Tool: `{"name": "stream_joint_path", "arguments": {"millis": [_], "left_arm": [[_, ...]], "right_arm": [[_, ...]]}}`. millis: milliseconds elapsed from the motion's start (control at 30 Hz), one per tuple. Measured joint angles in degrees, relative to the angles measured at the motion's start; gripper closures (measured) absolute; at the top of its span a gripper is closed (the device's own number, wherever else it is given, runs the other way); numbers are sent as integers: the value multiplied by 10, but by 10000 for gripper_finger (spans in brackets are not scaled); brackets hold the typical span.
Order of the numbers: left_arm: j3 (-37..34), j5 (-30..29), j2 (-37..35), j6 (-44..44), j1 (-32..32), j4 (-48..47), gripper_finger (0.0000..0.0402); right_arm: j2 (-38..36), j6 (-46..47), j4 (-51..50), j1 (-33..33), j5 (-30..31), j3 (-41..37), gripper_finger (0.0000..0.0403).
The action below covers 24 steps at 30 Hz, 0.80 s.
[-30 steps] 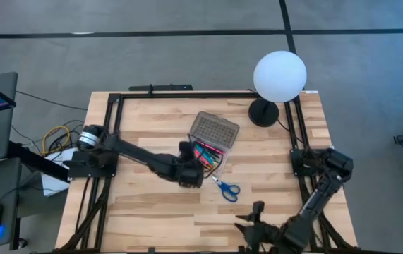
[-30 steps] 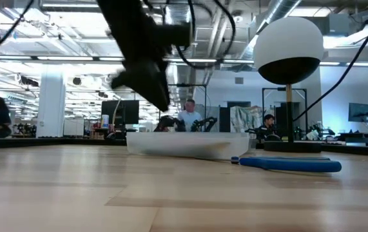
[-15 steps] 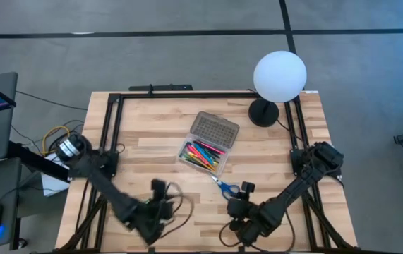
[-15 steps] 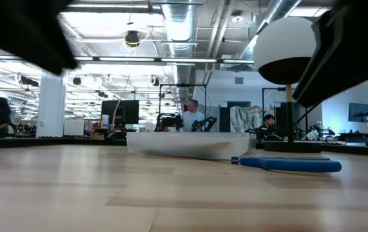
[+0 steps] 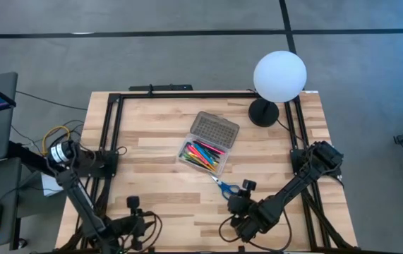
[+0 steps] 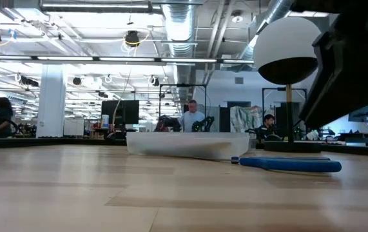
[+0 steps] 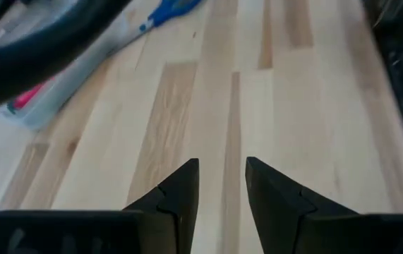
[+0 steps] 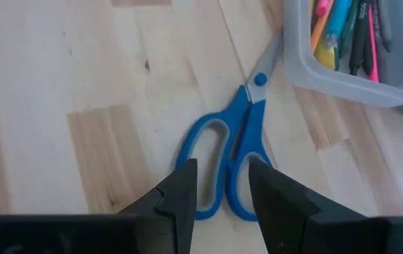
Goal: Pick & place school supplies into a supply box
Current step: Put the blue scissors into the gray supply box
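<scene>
The supply box (image 5: 206,149) stands open mid-table, its grey dotted lid (image 5: 214,129) laid back, with coloured pens and pencils (image 5: 202,153) lying inside. Blue-handled scissors (image 5: 226,188) lie flat on the table just near of the box, blades pointing at its wall (image 8: 342,85). My right gripper (image 8: 219,185) hovers open above the scissors' handle loops (image 8: 222,162), touching nothing; in the high view it (image 5: 238,200) sits just near of them. My left gripper (image 7: 222,183) is open over bare wood at the table's near left (image 5: 143,222).
A white globe lamp (image 5: 279,76) on a black foot stands at the far right corner. A black frame (image 5: 187,94) runs along the table's edges. The low view shows the box (image 6: 187,143), the scissors (image 6: 290,164) and people in the room behind.
My left gripper has swung from over the supply box to the table's near left corner, rolling as it went, and stays open. My right gripper has moved from the near edge toward the scissors and tipped down over their handles, then held still.
</scene>
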Motion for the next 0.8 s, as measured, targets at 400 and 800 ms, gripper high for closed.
{"name": "stream_joint_path", "arguments": {"millis": [400, 800], "left_arm": [[0, -88, 0, 26, -8, 26, 290], [0, -91, 0, 38, -8, 34, 290]], "right_arm": [[0, -16, -26, 1, 8, -2, 282], [-2, -15, 91, -29, 8, -92, 282]]}}
